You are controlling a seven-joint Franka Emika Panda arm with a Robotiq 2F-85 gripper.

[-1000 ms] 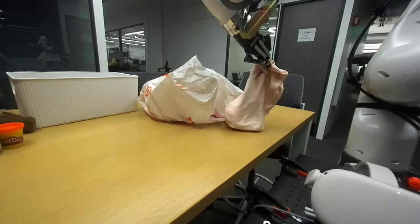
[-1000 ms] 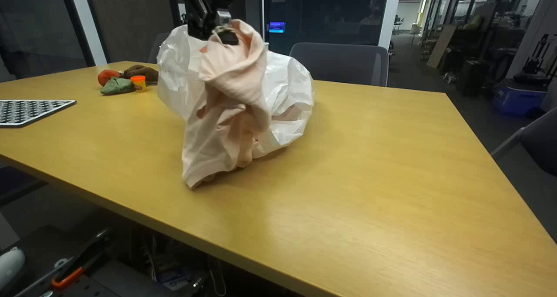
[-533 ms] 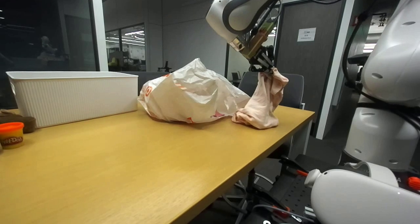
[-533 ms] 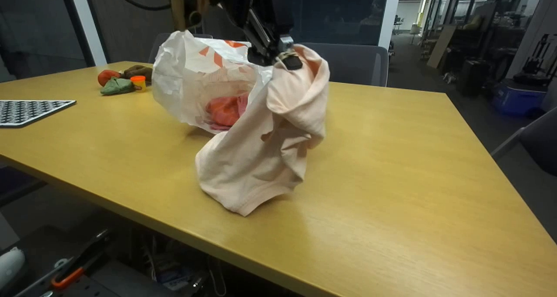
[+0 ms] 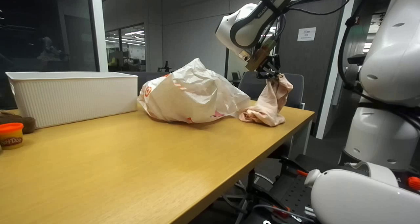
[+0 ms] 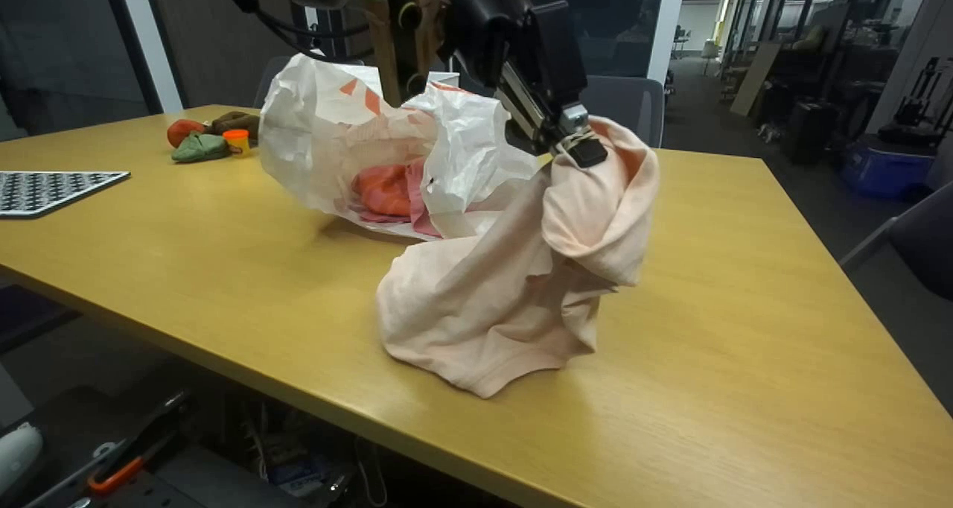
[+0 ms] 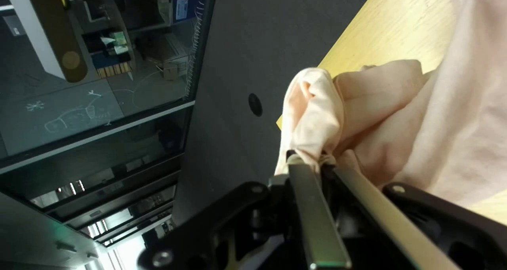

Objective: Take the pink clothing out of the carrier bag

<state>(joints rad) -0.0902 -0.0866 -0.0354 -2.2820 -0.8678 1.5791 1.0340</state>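
Observation:
The light pink clothing (image 5: 270,100) hangs from my gripper (image 5: 275,77), outside the carrier bag. Its lower part lies bunched on the table. In the wrist view the gripper (image 7: 311,159) is shut on a fold of the clothing (image 7: 380,103). In an exterior view the clothing (image 6: 514,299) hangs in front of the bag's right part; I cannot tell if they touch. The white plastic carrier bag (image 5: 193,92) lies on its side. Its open mouth (image 6: 380,132) shows orange-red and deeper pink cloth (image 6: 387,190) inside.
A white ribbed bin (image 5: 75,99) stands beyond the bag. A Play-Doh tub (image 6: 237,141), a green soft item (image 6: 201,147) and a brown one (image 6: 242,124) lie at the far side. A black-and-white board (image 6: 56,191) lies at the left. The table edge (image 5: 295,128) is near the clothing.
My gripper has moved away from the bag and lower, rightward in both exterior views, dragging the clothing along. The bag's mouth and the cloth inside have come into view. The bag sagged slightly.

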